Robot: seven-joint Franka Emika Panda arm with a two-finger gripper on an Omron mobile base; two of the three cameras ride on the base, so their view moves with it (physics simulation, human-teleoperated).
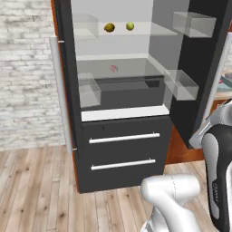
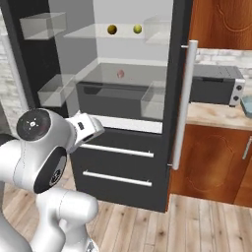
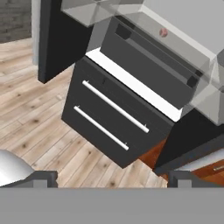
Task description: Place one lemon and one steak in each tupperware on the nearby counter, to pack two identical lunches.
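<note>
Two lemons lie on the open fridge's upper shelf: a dull olive-yellow one (image 1: 109,27) (image 2: 112,29) and a yellow-green one (image 1: 130,26) (image 2: 137,29). One steak (image 1: 113,68) (image 2: 120,73) (image 3: 163,32), a small pink slab, rests on the glass shelf below. A pale blue tupperware (image 2: 246,106) (image 1: 225,81) shows at the picture edge on the beige counter (image 2: 211,116). My gripper (image 3: 112,178) is open and holds nothing. It hovers well in front of the fridge, facing its lower drawers, far from the food.
Both fridge doors stand open, with clear bins (image 1: 192,23) (image 2: 43,24) on their inner sides. Two black drawers with steel handles (image 1: 123,137) (image 3: 114,106) sit below the shelves. A grey toaster oven (image 2: 216,84) stands on the counter. Wood floor lies in front.
</note>
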